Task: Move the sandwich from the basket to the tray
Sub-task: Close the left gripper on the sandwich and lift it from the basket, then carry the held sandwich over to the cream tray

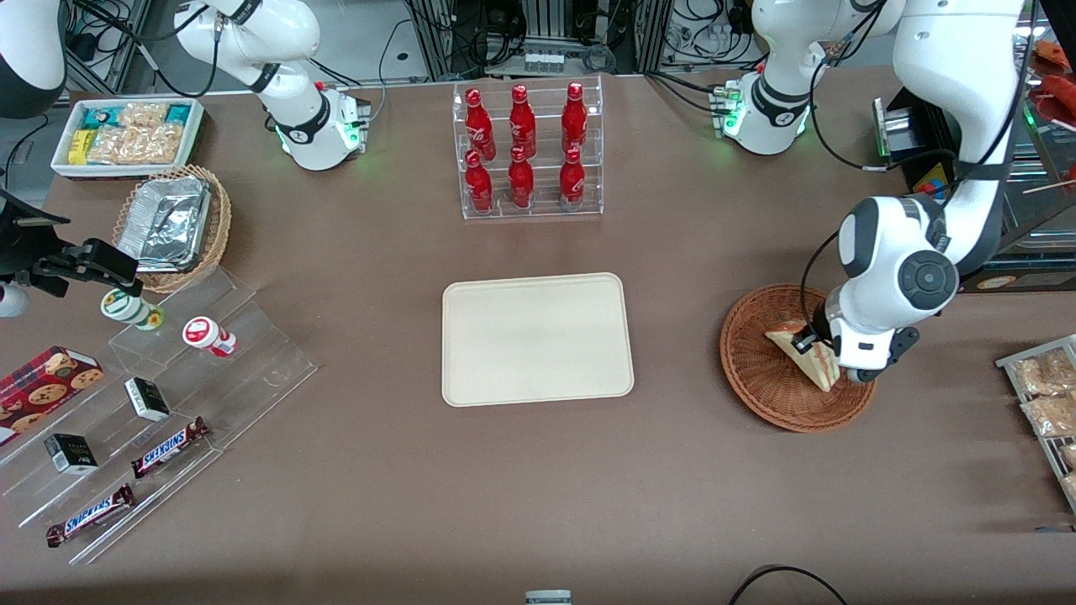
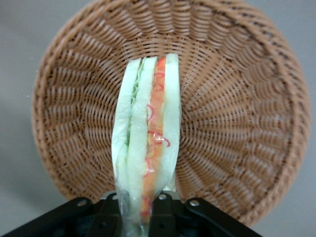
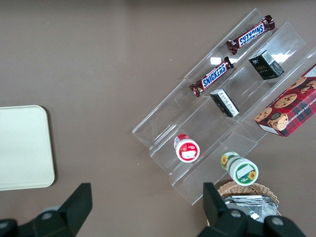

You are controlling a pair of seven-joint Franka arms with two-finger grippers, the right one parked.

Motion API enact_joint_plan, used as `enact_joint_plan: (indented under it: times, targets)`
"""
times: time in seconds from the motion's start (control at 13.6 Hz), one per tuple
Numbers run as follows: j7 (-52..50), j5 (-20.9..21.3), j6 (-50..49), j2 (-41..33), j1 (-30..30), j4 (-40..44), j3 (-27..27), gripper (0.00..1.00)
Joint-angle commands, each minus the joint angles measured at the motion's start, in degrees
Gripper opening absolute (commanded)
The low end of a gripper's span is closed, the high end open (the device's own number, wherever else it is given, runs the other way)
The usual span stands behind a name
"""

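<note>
The sandwich (image 1: 809,355) (image 2: 146,143), a wrapped wedge of pale bread with red and green filling along its edge, stands on edge over the reddish-brown wicker basket (image 1: 761,370) (image 2: 237,113). My left gripper (image 1: 828,357) (image 2: 139,207) is shut on the sandwich, its black fingers (image 2: 165,212) pressing both bread faces at one end. Whether the sandwich still touches the basket floor I cannot tell. The beige tray (image 1: 536,338) (image 3: 22,146) lies flat at the table's middle, with nothing on it.
A clear rack of red bottles (image 1: 528,151) stands farther from the camera than the tray. Toward the parked arm's end are acrylic steps with Snickers bars (image 1: 168,447), a tan basket of foil containers (image 1: 172,223) and a white snack bin (image 1: 128,134). Snack packets (image 1: 1046,391) lie by the working arm's edge.
</note>
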Motion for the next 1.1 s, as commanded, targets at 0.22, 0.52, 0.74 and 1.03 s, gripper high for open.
enact_joint_plan:
  times: [0.22,0.52,0.74,1.03]
  targets:
    - [-1.0,0.5,-11.7,-1.1,-5.0,9.1,-2.7,0.0]
    - [-4.1,0.4,-13.7,-0.1,-13.7,13.4,-2.7,0.0]
    - [-4.2,0.2,-13.1,2.1,-20.4,14.8,-2.7,0.0]
    - [-4.1,-3.9,-12.7,10.5,-27.6,23.1,-2.7,0.0]
